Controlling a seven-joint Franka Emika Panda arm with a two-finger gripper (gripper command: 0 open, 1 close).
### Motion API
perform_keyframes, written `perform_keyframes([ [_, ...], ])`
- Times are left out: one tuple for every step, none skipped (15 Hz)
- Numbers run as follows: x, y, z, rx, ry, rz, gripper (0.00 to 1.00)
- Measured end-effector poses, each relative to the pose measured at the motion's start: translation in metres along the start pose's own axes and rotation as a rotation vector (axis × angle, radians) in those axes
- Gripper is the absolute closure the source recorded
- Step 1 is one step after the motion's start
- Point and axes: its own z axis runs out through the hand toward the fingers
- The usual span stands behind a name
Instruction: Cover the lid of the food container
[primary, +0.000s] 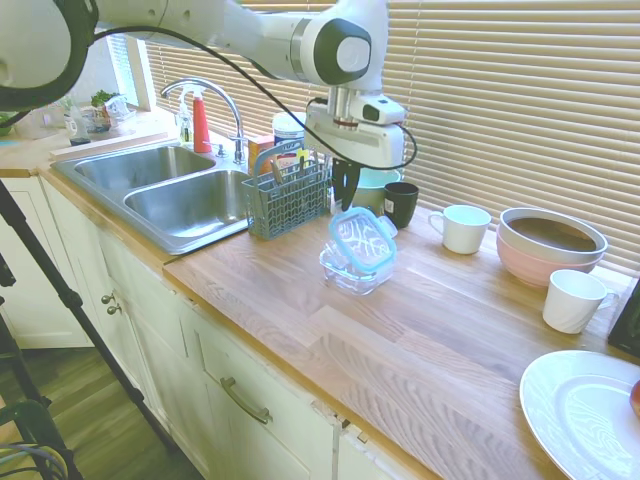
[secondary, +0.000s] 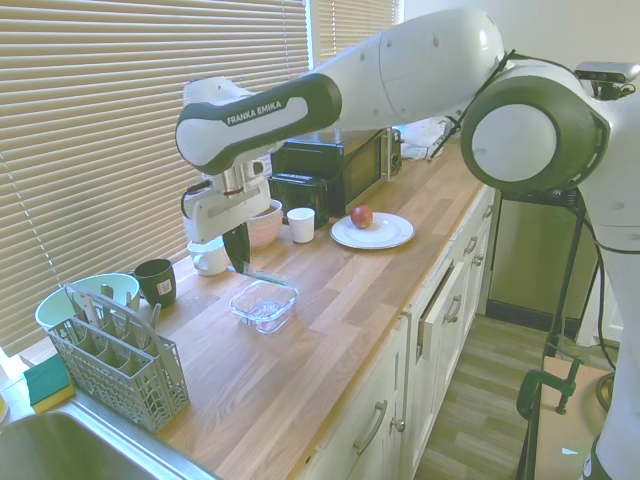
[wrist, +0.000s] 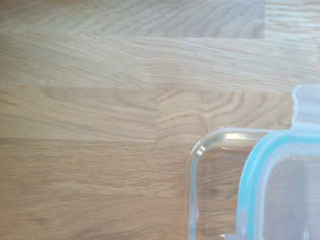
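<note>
Pincer (primary: 347, 193) clamped on lid (primary: 362, 240) edge, lid tilted low over food container (primary: 349, 270) at frame centre on bench (primary: 440, 330), offset, not seated; lowering, aligning, release remain.

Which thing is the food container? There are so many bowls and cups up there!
Find the grey cutlery basket beside the sink. Just past it on the wooden counter sits the food container, under the teal-rimmed lid in the gripper. It is the only see-through square dish; its neighbours are round, coloured bowls and mugs.
</note>
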Motion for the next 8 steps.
perform_keyframes([
  [-0.001, -0.003, 0.006, -0.006, -0.003, 0.000, 1.00],
  [-0.001, -0.004, 0.009, -0.008, -0.005, 0.000, 1.00],
  [0.000, -0.005, 0.011, -0.009, -0.006, 0.000, 1.00],
  [-0.001, -0.006, 0.012, -0.009, -0.004, -0.001, 1.00],
  [-0.001, -0.007, 0.014, -0.011, -0.002, -0.002, 1.00],
  [-0.002, -0.010, 0.017, -0.017, 0.001, -0.005, 1.00],
  [-0.004, -0.013, 0.021, -0.026, 0.005, -0.011, 1.00],
  [-0.006, -0.017, 0.027, -0.038, 0.008, -0.018, 1.00],
])
